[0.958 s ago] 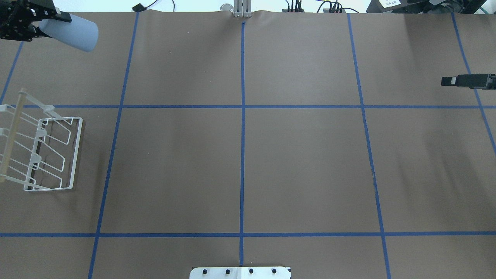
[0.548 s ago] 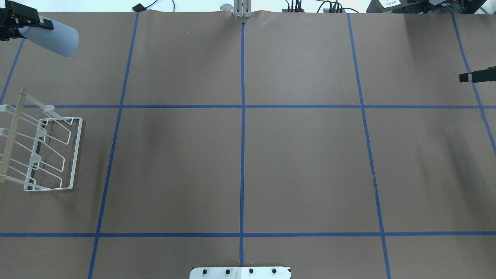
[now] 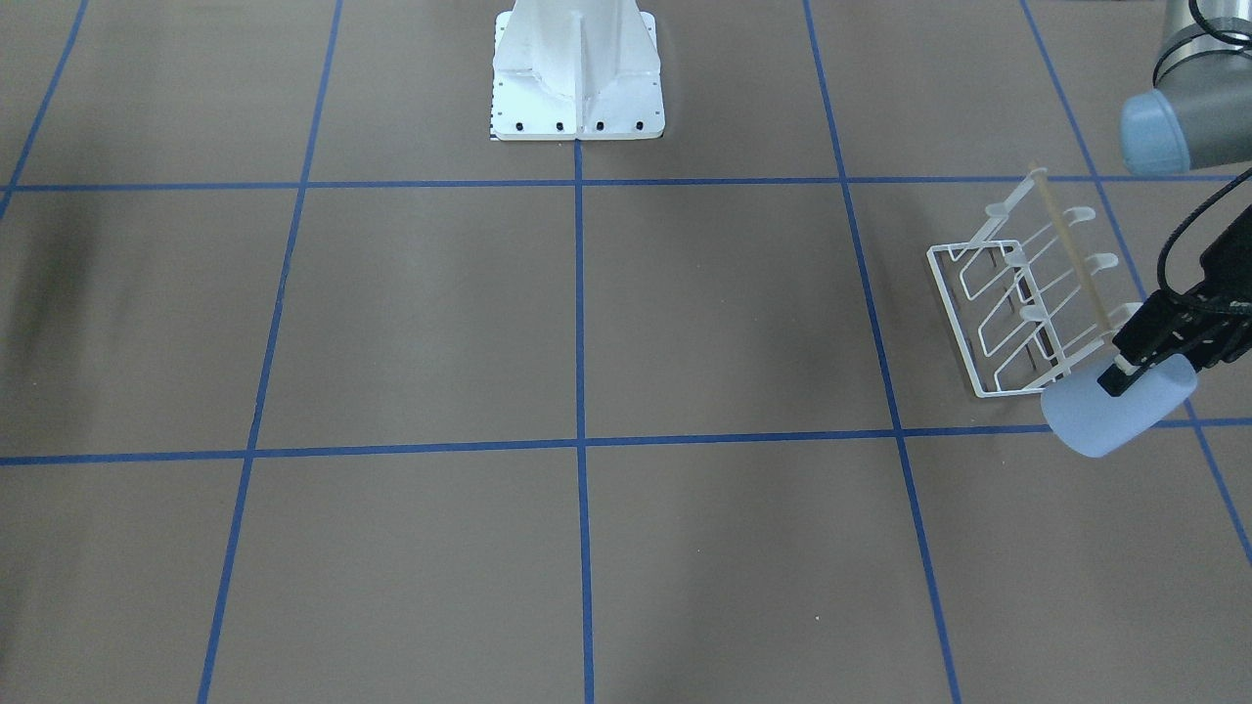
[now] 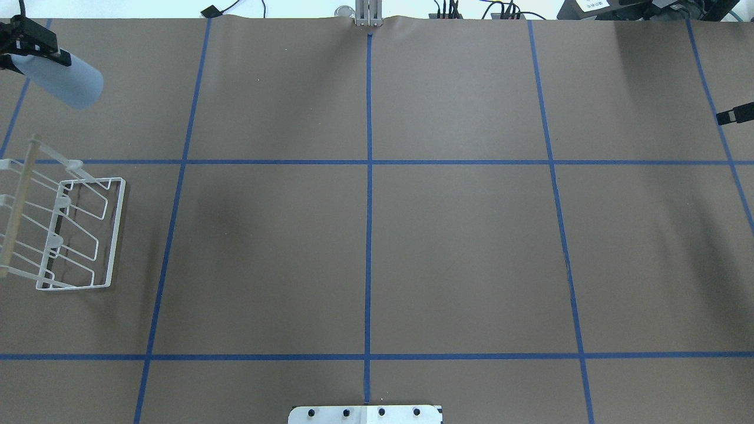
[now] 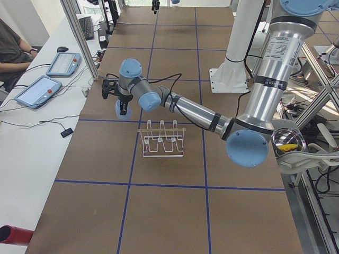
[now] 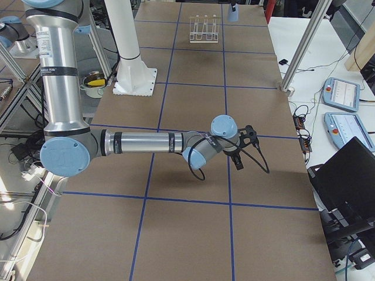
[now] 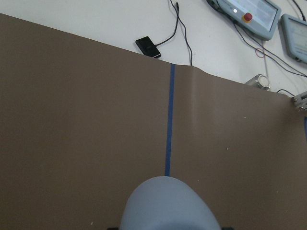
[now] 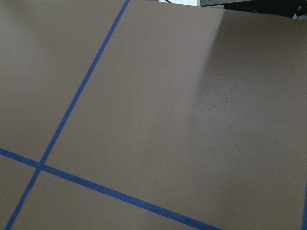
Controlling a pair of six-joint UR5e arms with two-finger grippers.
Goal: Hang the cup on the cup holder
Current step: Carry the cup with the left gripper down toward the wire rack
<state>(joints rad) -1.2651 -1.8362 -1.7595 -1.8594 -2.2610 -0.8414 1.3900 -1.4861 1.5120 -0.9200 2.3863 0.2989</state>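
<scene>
The light blue-grey cup (image 4: 68, 84) hangs in the air on its side at the far left corner, held near its base by my left gripper (image 4: 36, 50), which is shut on it. The rim end points right and toward the robot. It also shows in the front view (image 3: 1115, 416) and fills the bottom of the left wrist view (image 7: 168, 206). The white wire cup holder (image 4: 76, 232) with its wooden rod stands on the table, nearer the robot than the cup, with nothing on its loops (image 3: 1017, 303). My right gripper (image 4: 734, 113) shows only as a dark tip at the right edge.
The white pedestal base (image 3: 577, 78) stands at the robot's side of the table, in the middle. Blue tape lines cross the brown table cover (image 4: 369, 235). Tablets and cables (image 7: 249, 9) lie beyond the far edge.
My left gripper has carried the cup further left and a little toward the robot and the rack. My right gripper has drawn back toward the right edge.
</scene>
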